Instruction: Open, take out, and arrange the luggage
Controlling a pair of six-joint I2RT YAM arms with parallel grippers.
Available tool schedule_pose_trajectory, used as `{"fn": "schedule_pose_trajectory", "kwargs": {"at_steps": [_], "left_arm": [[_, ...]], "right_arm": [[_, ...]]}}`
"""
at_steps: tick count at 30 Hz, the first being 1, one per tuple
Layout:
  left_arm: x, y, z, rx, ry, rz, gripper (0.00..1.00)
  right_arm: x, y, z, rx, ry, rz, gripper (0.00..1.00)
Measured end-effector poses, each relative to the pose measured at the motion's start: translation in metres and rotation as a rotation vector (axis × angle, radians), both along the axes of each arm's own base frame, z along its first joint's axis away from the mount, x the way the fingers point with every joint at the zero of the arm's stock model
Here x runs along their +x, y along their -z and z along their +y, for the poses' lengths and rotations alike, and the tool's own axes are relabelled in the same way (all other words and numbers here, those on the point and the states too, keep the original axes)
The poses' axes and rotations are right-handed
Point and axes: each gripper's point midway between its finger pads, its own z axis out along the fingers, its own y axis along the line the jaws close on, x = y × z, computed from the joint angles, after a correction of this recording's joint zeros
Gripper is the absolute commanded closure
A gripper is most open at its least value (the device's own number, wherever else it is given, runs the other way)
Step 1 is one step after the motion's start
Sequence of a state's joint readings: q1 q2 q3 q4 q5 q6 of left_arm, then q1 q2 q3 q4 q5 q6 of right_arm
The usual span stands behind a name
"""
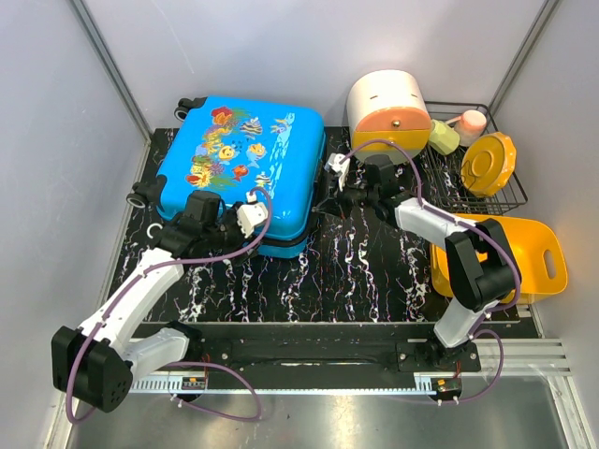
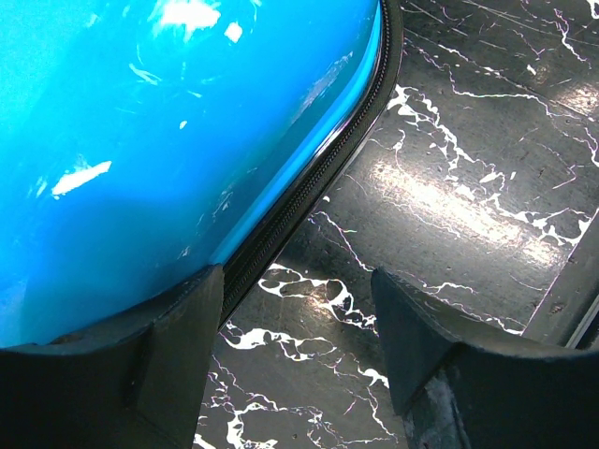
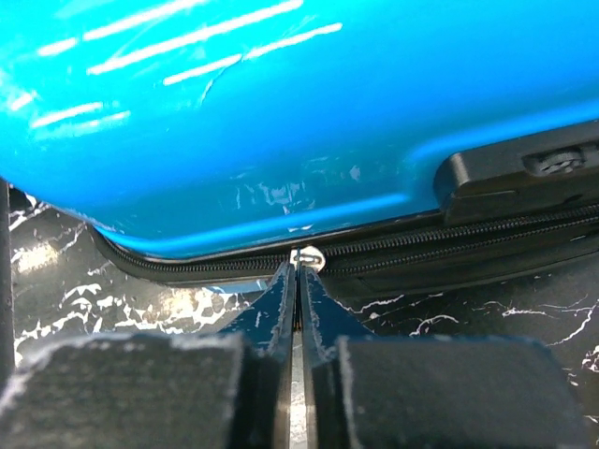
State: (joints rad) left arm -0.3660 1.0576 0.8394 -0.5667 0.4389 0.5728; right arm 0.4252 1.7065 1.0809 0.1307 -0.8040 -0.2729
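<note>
Pinching zipper pull (image 3: pixel 307 255): right hand (image 3: pixel 298 273) | left hand (image 2: pixel 298 313) agape beside luggage (image 1: pixel 239 159)

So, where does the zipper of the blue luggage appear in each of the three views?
Top external: the zipper is the dark band on the near edge of the luggage, left of centre.
Left wrist: the zipper runs diagonally, top right to lower left.
Right wrist: the zipper crosses the middle; the right pincer is shut on its silver pull.
Shared landmark: the black white-veined table.
</note>
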Motion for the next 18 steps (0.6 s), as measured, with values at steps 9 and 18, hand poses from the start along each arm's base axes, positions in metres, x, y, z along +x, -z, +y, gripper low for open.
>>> {"fn": "schedule_pose_trajectory", "kwargs": {"at_steps": [9, 18], "left_arm": [[0.002, -0.001, -0.003, -0.009, 0.008, -0.002, 0.3], [0.003, -0.001, -0.005, -0.017, 0.009, 0.0, 0.3]], "right_arm": [[-0.007, 0.017, -0.006, -0.06, -0.032, 0.009, 0.8], [-0.001, 0.035, -0.004, -0.09, -0.04, 0.045, 1.0]]}}
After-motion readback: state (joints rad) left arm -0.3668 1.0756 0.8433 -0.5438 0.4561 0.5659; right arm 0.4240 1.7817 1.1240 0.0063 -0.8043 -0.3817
